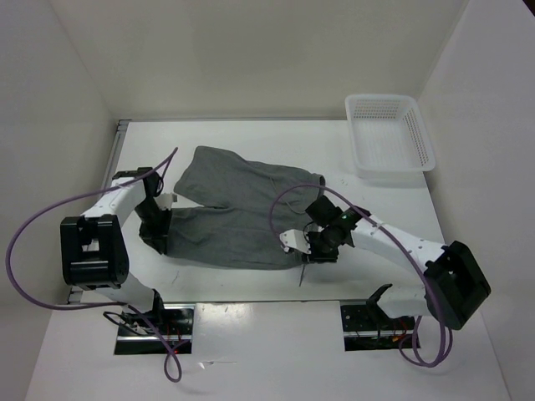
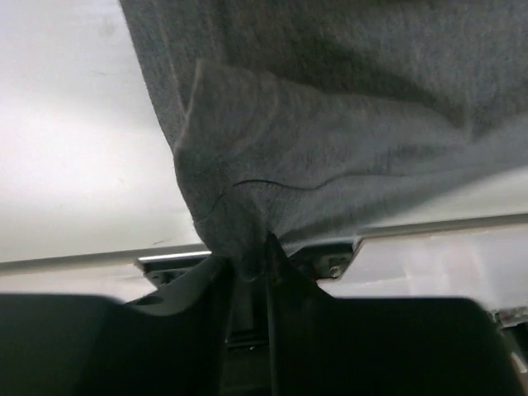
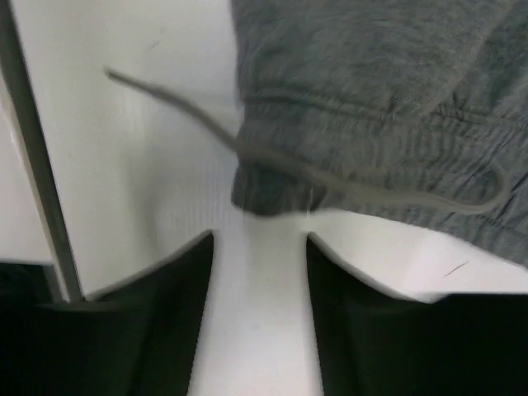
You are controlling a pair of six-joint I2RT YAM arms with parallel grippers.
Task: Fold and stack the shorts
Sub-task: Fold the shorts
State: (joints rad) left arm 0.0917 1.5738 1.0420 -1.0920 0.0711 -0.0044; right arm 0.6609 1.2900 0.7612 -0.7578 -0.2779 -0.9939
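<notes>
**One edge pinched, the other end free**

We are pinching a bunched edge of the shorts point(image 1: 238, 213) in our left gripper point(image 2: 252, 262), jaws clamped on grey fabric. Our right gripper point(image 3: 260, 247) is hovering with fingers parted over the table point(image 1: 251, 138), gripping nothing. The waistband corner point(image 3: 264, 194) and drawstring point(image 3: 346, 186) are lying just ahead. The shorts are lying spread mid-table.

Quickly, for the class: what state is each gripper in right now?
Left gripper: closed, pinching the shorts.
Right gripper: open, holding nothing.
</notes>
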